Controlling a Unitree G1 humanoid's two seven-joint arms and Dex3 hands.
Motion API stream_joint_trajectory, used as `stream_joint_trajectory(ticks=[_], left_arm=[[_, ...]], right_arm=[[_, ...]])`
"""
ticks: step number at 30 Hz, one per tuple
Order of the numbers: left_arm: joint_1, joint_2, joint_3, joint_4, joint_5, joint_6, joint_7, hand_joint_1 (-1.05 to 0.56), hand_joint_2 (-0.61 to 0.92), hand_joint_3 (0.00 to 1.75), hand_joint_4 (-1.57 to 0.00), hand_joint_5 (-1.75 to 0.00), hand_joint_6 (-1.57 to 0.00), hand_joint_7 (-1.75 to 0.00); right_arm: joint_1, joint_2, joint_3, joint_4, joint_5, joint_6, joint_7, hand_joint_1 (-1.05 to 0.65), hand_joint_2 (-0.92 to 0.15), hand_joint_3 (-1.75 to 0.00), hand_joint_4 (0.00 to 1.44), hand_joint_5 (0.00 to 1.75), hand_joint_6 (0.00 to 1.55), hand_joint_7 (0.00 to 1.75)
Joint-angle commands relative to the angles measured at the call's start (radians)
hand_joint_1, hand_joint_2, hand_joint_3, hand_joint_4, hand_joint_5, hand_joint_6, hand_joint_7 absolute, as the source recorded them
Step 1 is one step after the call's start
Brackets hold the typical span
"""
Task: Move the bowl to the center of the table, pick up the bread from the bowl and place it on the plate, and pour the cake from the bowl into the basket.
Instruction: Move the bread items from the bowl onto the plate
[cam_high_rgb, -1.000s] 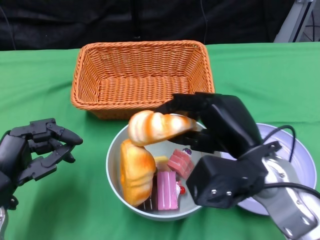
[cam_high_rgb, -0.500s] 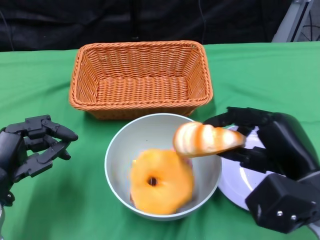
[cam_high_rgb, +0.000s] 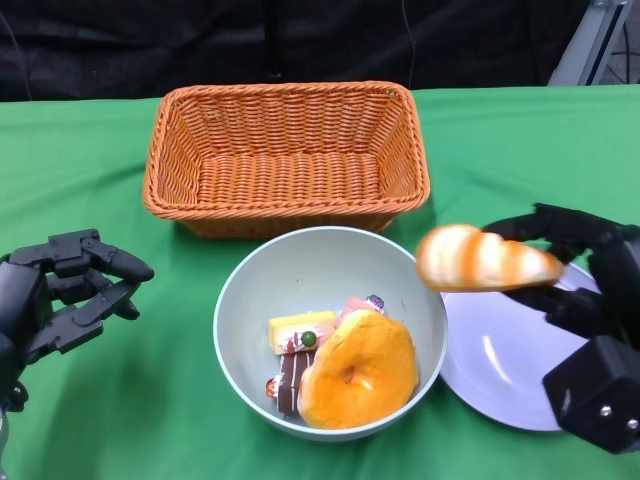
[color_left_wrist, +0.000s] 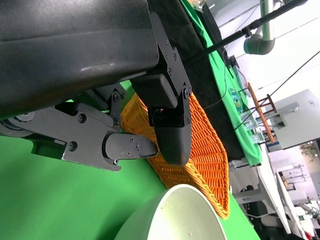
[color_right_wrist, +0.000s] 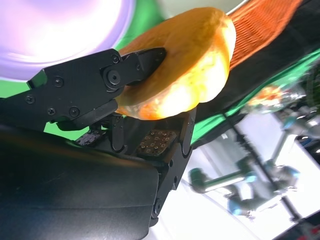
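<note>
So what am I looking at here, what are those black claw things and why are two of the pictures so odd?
They are a humanoid robot's two hands. The head view looks down at a green table. The odd pictures come from cameras at each wrist, so they sit tilted. The right hand holds a bread roll above a plate. The left hand holds nothing. A bowl contains a doughnut-shaped bread and cake pieces; the basket stands behind it.
</note>
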Motion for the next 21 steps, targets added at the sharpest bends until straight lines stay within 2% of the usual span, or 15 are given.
stream_joint_trajectory(ticks=[1,4,11,13,15,21], left_arm=[[-0.003,0.019,0.001,0.005,0.007,-0.006,0.007,-0.13,0.9,0.27,-0.85,-1.24,-0.92,-0.85],[-0.003,0.019,0.0,0.005,0.007,-0.002,0.009,-0.14,0.9,0.26,-0.85,-1.23,-0.92,-0.84],[-0.003,0.02,0.0,0.005,0.007,-0.002,0.009,-0.14,0.91,0.25,-0.85,-1.23,-0.93,-0.83],[-0.003,0.018,0.001,0.006,0.001,-0.002,0.002,-0.13,0.91,0.25,-0.84,-1.23,-0.92,-0.83],[-0.003,0.017,0.002,0.006,-0.003,-0.001,-0.001,-0.13,0.92,0.25,-0.83,-1.24,-0.92,-0.83],[-0.003,0.017,0.001,0.006,-0.003,-0.001,-0.002,-0.13,0.92,0.24,-0.82,-1.26,-0.92,-0.84]], right_arm=[[-0.015,-0.023,-0.014,0.045,-0.01,-0.036,-0.04,0.0,-0.86,0.0,0.74,1.28,0.91,0.57],[-0.028,-0.034,-0.012,0.094,-0.03,-0.058,-0.075,-0.05,-0.84,0.0,0.77,1.23,0.92,0.56],[-0.032,-0.036,-0.01,0.109,-0.033,-0.072,-0.087,-0.05,-0.84,0.0,0.78,1.21,0.93,0.54],[-0.096,-0.076,0.027,0.252,-0.144,-0.095,-0.19,-0.07,-0.82,0.0,0.83,1.17,0.96,0.51],[-0.132,-0.096,0.049,0.337,-0.201,-0.116,-0.255,-0.08,-0.81,0.0,0.85,1.15,0.98,0.48],[-0.155,-0.111,0.072,0.389,-0.207,-0.142,-0.306,-0.08,-0.81,0.0,0.86,1.14,1.0,0.45]])
